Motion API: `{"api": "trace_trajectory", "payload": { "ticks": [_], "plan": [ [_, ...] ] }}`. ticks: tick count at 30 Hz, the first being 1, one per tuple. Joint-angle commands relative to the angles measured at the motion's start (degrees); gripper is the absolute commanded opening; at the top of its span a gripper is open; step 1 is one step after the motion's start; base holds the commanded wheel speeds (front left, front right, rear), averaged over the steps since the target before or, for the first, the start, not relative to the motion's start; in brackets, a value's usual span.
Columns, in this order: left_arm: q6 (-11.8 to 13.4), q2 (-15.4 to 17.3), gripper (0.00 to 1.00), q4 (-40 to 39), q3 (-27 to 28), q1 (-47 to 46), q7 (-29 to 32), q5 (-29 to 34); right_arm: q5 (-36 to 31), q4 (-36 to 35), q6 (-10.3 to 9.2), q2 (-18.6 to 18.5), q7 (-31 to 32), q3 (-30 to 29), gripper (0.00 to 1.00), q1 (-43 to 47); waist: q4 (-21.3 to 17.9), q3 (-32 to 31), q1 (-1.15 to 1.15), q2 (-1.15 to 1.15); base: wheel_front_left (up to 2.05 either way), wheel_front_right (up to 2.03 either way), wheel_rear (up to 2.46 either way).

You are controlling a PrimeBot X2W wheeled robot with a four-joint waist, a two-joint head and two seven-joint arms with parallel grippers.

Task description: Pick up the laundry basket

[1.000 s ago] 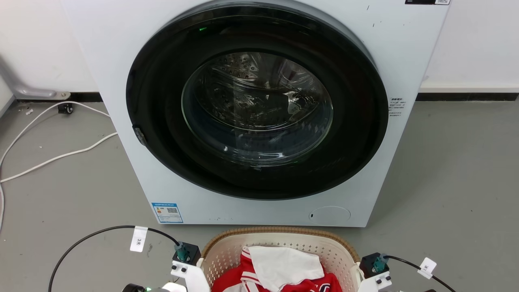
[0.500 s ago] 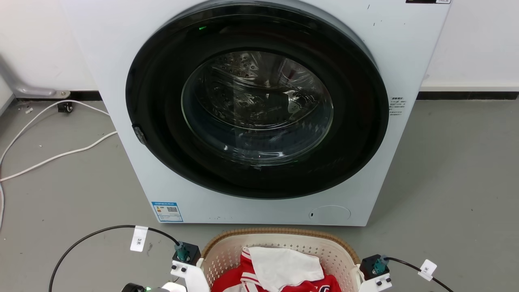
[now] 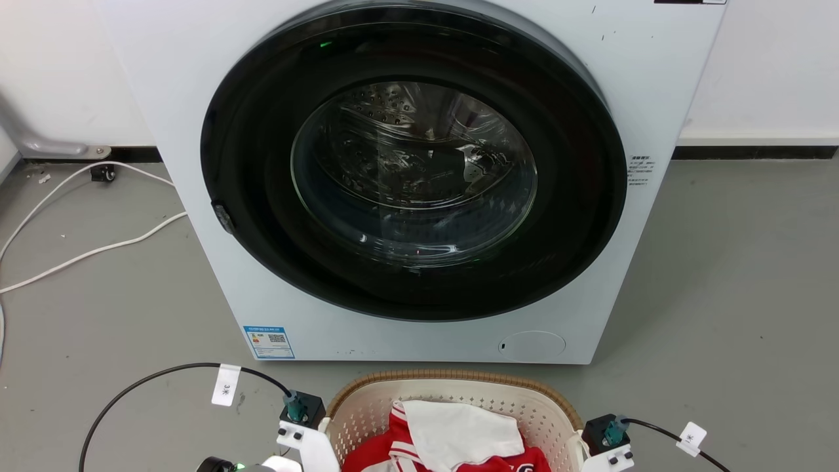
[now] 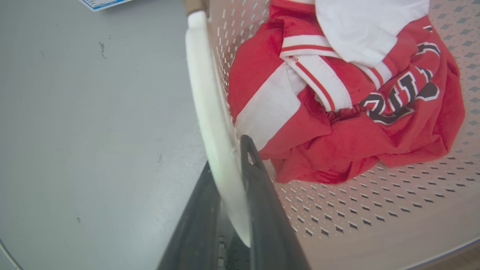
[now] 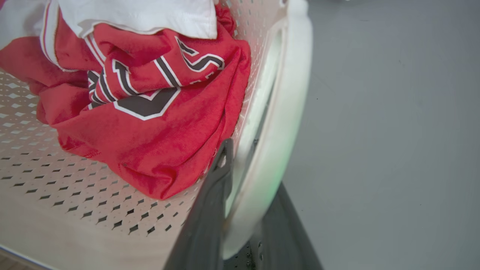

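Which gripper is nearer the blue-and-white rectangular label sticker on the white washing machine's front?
Left. The left gripper clamps the cream perforated plastic laundry basket on the side below the sticker; the right gripper clamps its opposite side, farther off.

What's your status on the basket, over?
Both clamped: left gripper on left handle, right gripper on right handle. Load in laundry basket: red and white clothes. Ahead: washer, door shut.

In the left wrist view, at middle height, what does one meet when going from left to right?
Grey floor → laundry basket handle → red jersey → laundry basket wall.
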Motion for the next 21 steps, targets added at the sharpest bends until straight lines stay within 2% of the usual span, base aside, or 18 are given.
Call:
{"api": "trace_trajectory", "payload": {
  "ticks": [1, 21],
  "plan": [
    [0.25, 1.05, 0.0, 0.41, -0.22, -1.12, -0.42, 0.06, -0.2, 0.15, -0.02, -1.02, -0.06, 0.48, 0.0, 0.33, 0.02, -0.02, 0.0, 0.0, 0.0, 0.0, 0.0],
    [0.25, 1.15, 0.0, 0.6, -2.17, -0.7, -0.61, -1.13, 1.22, 0.16, -0.02, -1.11, -0.33, 2.17, 0.0, 0.82, 0.24, -0.27, 0.0, 0.0, 0.0, 0.0, 0.0]
  ]
}}
